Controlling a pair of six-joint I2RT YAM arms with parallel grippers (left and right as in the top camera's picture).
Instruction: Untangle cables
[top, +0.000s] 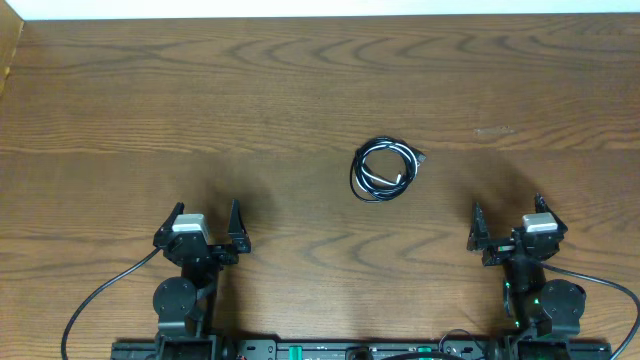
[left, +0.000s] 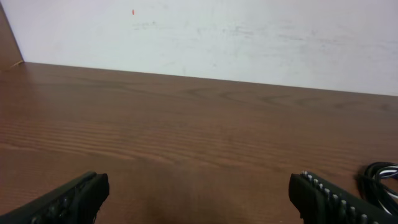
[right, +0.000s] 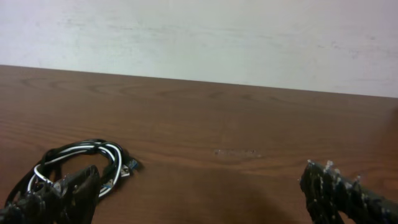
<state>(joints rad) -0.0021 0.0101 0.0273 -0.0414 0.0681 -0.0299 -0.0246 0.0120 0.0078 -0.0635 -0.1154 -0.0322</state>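
Between the two claws and ahead of them, a small coil of thin black and white cords (top: 386, 170) lies on the brown wood-grain bench (top: 200, 100).
The left claw (top: 207, 215) and right claw (top: 508, 212) both gape wide apart, holding nothing. The coil sits ahead-right of the left claw and ahead-left of the right, probably so that either arm can reach it. No brand, label or writing is readable.

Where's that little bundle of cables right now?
Seen from overhead, the cables lie coiled on the table, slightly right of centre, ahead of both arms, nearer the right claw than the left claw; neither touches them.
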